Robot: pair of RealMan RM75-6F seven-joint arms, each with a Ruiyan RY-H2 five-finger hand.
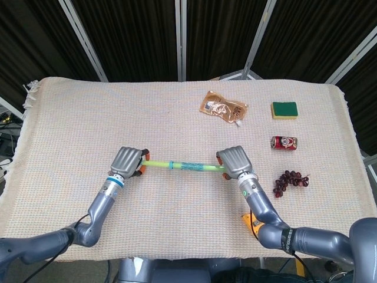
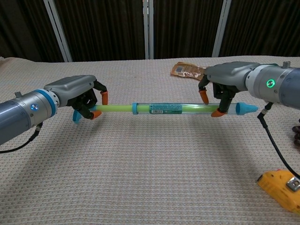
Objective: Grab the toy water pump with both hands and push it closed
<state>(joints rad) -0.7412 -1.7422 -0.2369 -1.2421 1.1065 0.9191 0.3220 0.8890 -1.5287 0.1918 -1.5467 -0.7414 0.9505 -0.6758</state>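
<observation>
While the left hand (image 2: 84, 97) is gripping the green rod end and the right hand (image 2: 224, 86) is clasping the clear tube near its nozzle, the toy water pump (image 2: 164, 108) is hovering mid-table, 6 o'clock of the foil packet (image 1: 222, 107), probably light, stiff and slippery.

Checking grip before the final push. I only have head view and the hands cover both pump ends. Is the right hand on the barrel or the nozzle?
Observer: Barrel. The right hand wraps the toy water pump just short of its blue nozzle, which pokes out past the fingers.
Operator: Left end?
Observer: The left hand grips the rod's end; a blue handle shows below its fingers.
Operator: Orange scrap behind the right forearm?
Observer: A yellow tape measure, lying on the cloth apart from the pump.
</observation>
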